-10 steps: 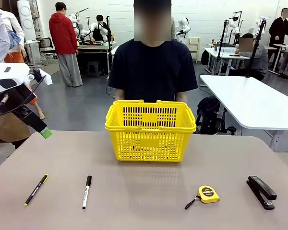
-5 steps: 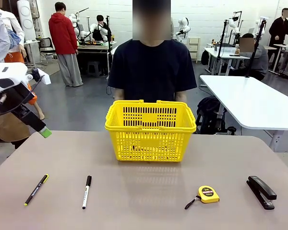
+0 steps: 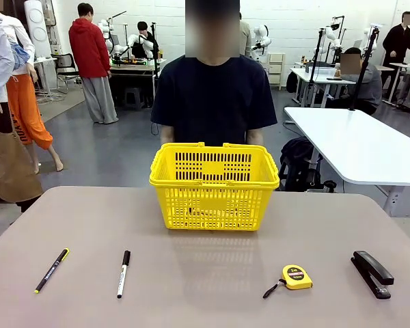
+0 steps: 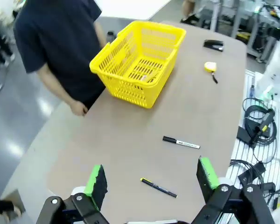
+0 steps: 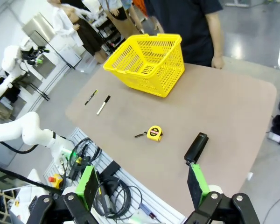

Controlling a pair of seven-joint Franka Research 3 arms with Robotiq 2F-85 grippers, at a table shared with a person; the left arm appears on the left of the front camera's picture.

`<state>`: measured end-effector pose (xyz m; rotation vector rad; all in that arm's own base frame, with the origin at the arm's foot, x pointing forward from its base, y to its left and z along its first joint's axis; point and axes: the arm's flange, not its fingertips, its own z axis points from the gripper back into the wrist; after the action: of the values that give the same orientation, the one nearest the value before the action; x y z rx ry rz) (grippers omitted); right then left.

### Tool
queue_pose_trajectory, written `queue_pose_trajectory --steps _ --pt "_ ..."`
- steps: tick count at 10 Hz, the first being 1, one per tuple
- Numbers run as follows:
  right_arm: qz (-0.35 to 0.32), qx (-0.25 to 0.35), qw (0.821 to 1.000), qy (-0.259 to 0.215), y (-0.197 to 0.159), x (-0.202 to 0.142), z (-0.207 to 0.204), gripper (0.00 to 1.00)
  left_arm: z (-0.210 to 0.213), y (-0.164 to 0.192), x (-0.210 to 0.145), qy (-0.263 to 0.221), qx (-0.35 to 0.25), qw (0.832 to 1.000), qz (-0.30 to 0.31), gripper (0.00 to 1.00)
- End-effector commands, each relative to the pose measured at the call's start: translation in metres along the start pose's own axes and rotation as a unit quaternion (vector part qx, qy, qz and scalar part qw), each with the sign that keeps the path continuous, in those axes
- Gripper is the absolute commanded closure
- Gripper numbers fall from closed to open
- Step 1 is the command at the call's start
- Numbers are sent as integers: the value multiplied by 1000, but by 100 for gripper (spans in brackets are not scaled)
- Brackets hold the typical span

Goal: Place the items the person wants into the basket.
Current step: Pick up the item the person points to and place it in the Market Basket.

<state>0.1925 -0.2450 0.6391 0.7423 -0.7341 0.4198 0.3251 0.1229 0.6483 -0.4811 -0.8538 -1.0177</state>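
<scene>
The left gripper is hanging high over the table's near edge, its jaws spread wide and gripping nothing. The right gripper is hovering just off that edge, equally wide and empty. The yellow basket is sitting near the far edge, directly in front of the person. On the robot's side of the basket, the tape measure and stapler are lying to its right, and a pen and marker to its left. Bare tabletop is surrounding the basket.
</scene>
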Motion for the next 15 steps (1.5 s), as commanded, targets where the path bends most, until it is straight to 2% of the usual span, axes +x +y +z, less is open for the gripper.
queue_pose_trajectory --steps 1,3,5,7,8,15 --pt "7 7 1000 -8 1 1 1 0 18 44 -16 -5 -27 999 -18 0" --pt "7 7 1000 -8 1 1 1 0 45 63 -40 -27 -4 999 -17 0" --pt "7 7 1000 -8 1 1 1 0 46 60 -56 2 7 1000 -30 0" --pt "7 7 1000 -8 1 1 1 0 48 53 -57 8 -13 1000 -9 0" --pt "7 7 1000 -8 1 1 1 0 47 65 -65 3 7 1000 -20 0" --pt "7 7 1000 -8 1 1 1 0 47 65 -65 3 7 1000 -20 0"
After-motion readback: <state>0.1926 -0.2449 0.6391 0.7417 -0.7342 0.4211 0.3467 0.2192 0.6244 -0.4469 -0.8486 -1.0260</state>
